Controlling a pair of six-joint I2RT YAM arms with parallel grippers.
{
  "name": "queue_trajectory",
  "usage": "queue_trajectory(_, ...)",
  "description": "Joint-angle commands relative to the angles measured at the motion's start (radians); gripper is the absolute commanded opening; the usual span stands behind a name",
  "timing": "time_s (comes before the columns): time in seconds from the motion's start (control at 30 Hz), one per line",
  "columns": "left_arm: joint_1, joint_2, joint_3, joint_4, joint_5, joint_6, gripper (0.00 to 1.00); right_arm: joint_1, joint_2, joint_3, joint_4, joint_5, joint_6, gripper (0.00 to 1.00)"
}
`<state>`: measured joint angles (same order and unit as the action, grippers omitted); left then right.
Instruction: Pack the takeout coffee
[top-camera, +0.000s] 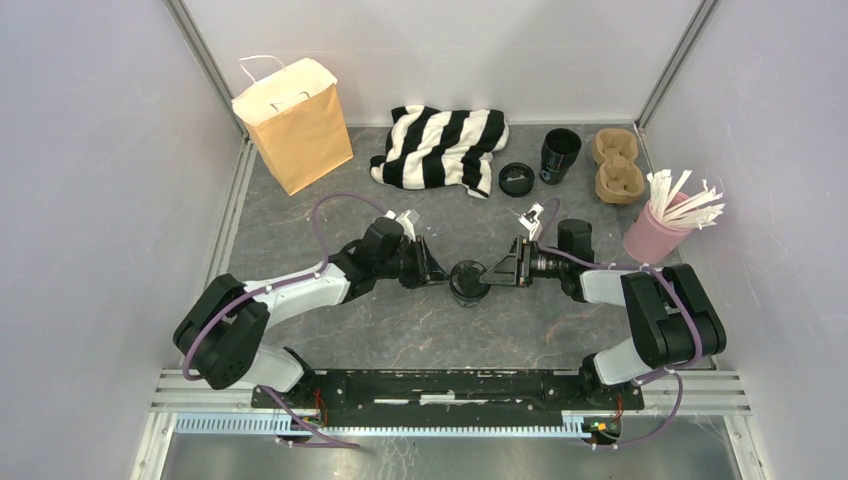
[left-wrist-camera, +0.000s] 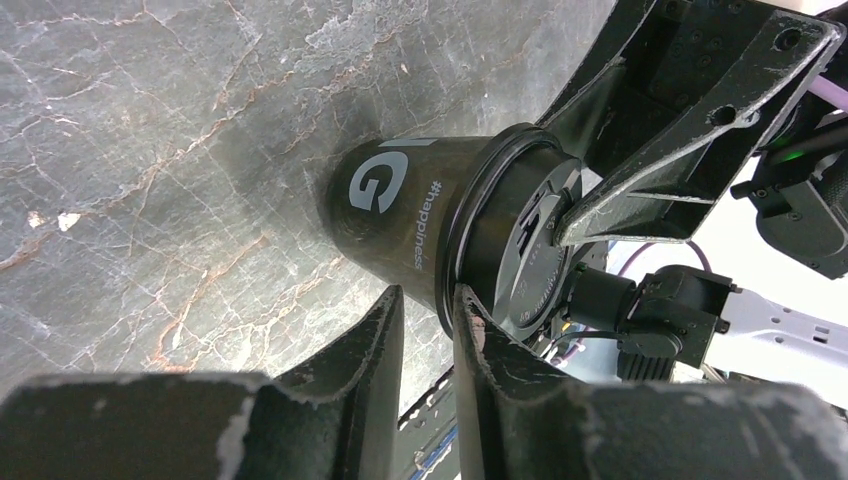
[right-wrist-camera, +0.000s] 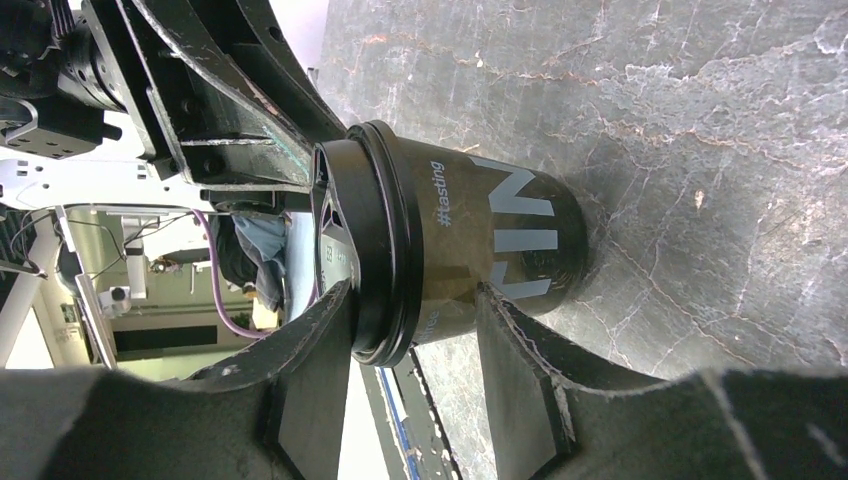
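Observation:
The takeout coffee (top-camera: 468, 282), a small black cup with a black lid, stands upright on the table between my two grippers. It also shows in the left wrist view (left-wrist-camera: 420, 210) and the right wrist view (right-wrist-camera: 480, 240). My left gripper (top-camera: 438, 275) comes from the left. Its jaws are almost together at the edge of the lid's rim (left-wrist-camera: 428, 305). My right gripper (top-camera: 500, 272) comes from the right and is open (right-wrist-camera: 412, 295). One of its fingers (left-wrist-camera: 650, 190) lies over the lid's top and the other is beside the cup's body.
A brown paper bag (top-camera: 295, 120) stands at the back left. A striped cloth (top-camera: 440, 145), a loose black lid (top-camera: 517, 178), a lidless black cup (top-camera: 560, 153) and a cardboard cup carrier (top-camera: 618, 165) lie along the back. A pink cup of stirrers (top-camera: 655, 230) stands at the right.

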<state>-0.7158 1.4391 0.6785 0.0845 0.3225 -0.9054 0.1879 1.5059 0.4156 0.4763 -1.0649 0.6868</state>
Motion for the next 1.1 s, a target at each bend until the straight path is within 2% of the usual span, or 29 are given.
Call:
queue_trajectory(0.0, -0.006, 0.075, -0.054, -0.31, -0.126, 0.132, 0.31, -0.005, 0.014, -0.002, -0.184, 0.074, -0.129, 0.52)
queue_trajectory(0.13, -0.005, 0.035, 0.086, -0.345, -0.068, 0.144, 0.4, 0.0, -0.028, 0.097, -0.333, 0.088, -0.2, 0.56)
queue_trajectory(0.23, -0.005, 0.029, 0.183, -0.365, -0.044, 0.151, 0.48, 0.005, -0.052, 0.122, -0.343, 0.078, -0.186, 0.6)
queue_trajectory(0.37, -0.004, 0.039, 0.282, -0.409, -0.043, 0.175, 0.53, 0.01, -0.059, 0.139, -0.346, 0.063, -0.18, 0.65)
queue_trajectory(0.6, -0.002, 0.009, 0.342, -0.465, -0.046, 0.207, 0.65, 0.01, -0.084, 0.208, -0.422, 0.069, -0.209, 0.78)
queue_trajectory(0.73, -0.001, 0.026, 0.36, -0.368, 0.039, 0.219, 0.77, 0.011, -0.093, 0.232, -0.471, 0.077, -0.228, 0.83)
queue_trajectory(0.9, -0.002, 0.119, 0.429, -0.358, 0.084, 0.223, 0.75, 0.011, -0.096, 0.217, -0.469, 0.084, -0.231, 0.83)
queue_trajectory(1.07, -0.004, 0.168, 0.441, -0.376, 0.096, 0.224, 0.63, 0.01, -0.093, 0.211, -0.436, 0.07, -0.211, 0.73)
